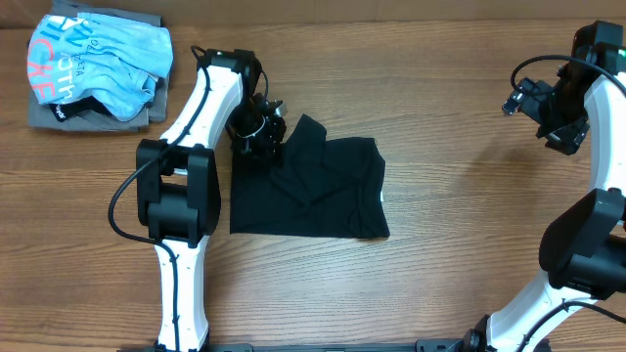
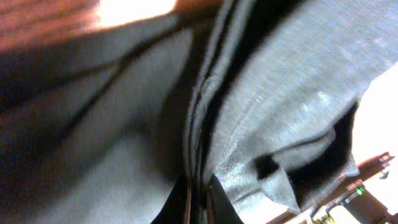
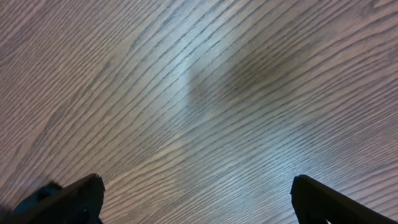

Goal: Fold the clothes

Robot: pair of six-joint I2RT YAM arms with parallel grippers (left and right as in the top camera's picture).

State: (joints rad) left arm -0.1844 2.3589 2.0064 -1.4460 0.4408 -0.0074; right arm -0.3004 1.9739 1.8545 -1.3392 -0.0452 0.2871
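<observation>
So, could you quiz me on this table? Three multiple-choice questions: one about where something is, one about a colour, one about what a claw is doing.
1. Where does the light blue shirt lie?
A. on top of the grey folded garment
B. spread out mid-table
C. in the right-hand claw

2. What colour is the T-shirt mid-table?
A. white
B. black
C. red

3. What is the left gripper doing?
A. hanging open over bare wood
B. shut on the T-shirt's fabric
C. shut on the blue shirt

Answers:
1 A: grey cloth shows beneath the blue shirt's edges in the far left corner.
2 B: it is plain black in the overhead view.
3 B: the left wrist view shows dark fabric pinched between its closed jaws.
</observation>
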